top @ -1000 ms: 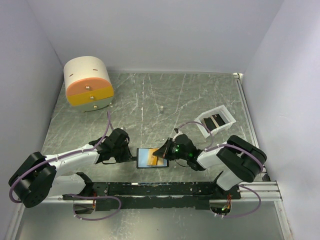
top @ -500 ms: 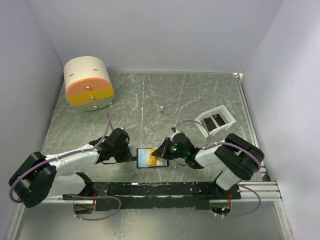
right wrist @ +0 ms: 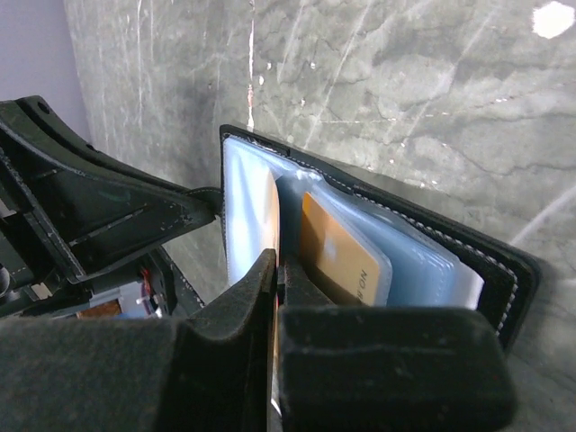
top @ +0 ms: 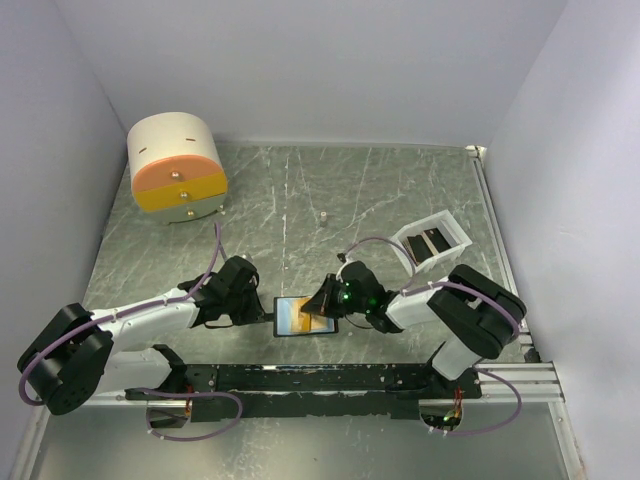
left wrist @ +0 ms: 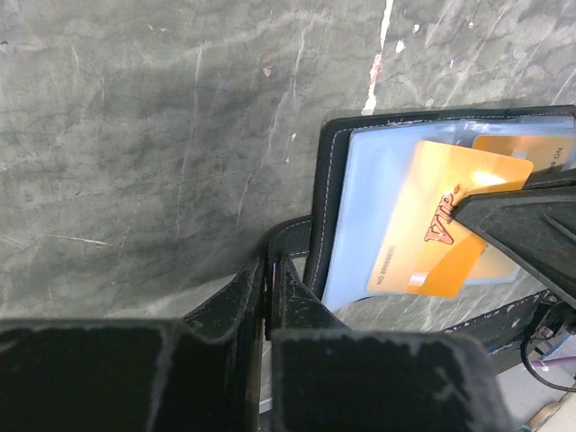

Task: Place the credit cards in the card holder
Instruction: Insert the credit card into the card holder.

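Above: grey marbled table [top: 400, 190], white walls [top: 300, 70]; your left arm [top: 150, 318] and right arm [top: 430, 305] lie low, meeting at the open card holder [top: 292, 318].

Left wrist: your left gripper [left wrist: 270, 270] is pinched tight on its strap [left wrist: 292, 238].

Right wrist: your right gripper [right wrist: 275, 270] clamps a gold card [right wrist: 270, 216] over the pockets.

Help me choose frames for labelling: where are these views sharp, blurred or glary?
Top external: even, soft light, sharp, but the card holder is small. Left wrist: the gold credit card is crisp, VIP lettering legible; the left gripper is a dark blur. Right wrist: right gripper blurred, bright glare spot on the table.
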You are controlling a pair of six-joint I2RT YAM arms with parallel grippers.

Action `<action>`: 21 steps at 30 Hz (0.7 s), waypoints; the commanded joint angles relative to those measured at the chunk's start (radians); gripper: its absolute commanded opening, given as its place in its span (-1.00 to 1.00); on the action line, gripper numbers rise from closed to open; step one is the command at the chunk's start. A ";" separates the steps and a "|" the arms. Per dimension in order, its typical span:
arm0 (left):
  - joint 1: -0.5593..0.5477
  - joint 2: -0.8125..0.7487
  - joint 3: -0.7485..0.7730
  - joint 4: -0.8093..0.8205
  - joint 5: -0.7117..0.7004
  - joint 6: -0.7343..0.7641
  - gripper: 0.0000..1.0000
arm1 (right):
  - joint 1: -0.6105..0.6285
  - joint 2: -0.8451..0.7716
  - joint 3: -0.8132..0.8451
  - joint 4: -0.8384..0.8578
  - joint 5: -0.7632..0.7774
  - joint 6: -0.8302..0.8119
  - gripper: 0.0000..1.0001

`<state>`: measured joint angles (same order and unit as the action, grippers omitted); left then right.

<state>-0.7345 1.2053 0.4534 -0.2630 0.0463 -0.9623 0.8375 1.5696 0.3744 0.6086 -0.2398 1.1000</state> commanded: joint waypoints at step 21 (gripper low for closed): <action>-0.002 -0.031 -0.038 -0.061 -0.017 -0.011 -0.86 | 0.024 -0.141 0.176 -0.477 0.116 -0.168 -0.10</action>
<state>-0.7349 1.1812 0.4423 -0.2749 0.0460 -0.9768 0.8486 1.4441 0.5430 0.1822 -0.1410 0.9447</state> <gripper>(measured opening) 0.119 0.448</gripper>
